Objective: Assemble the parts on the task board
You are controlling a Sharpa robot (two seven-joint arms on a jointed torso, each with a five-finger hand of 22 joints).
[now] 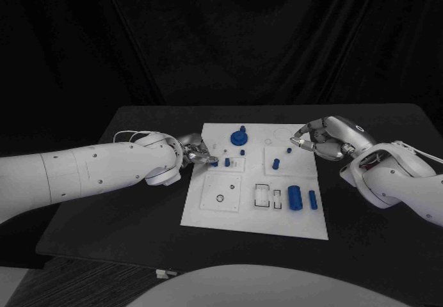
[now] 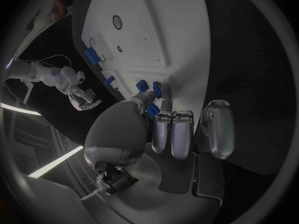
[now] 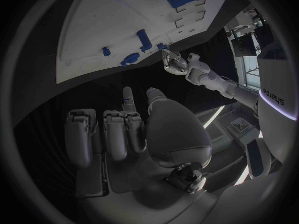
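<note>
- On the black table point(image 1: 129, 211) lies the white board point(image 1: 221, 214); blue parts point(image 1: 294, 197) sit on it
- left hand point(image 1: 196, 153) pinches a small blue part point(image 1: 214, 163) at the board's left edge
- right hand point(image 1: 319, 137) hangs curled and empty by the far right corner

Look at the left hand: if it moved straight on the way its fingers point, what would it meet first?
Probably the small blue parts at the left edge of the task board: the left hand points right at them and seems almost to touch them, though depth is unclear.

One white task board point(image 1: 242, 211) carries about eight blue parts point(image 1: 294, 197), with two robot hands nearby.
</note>
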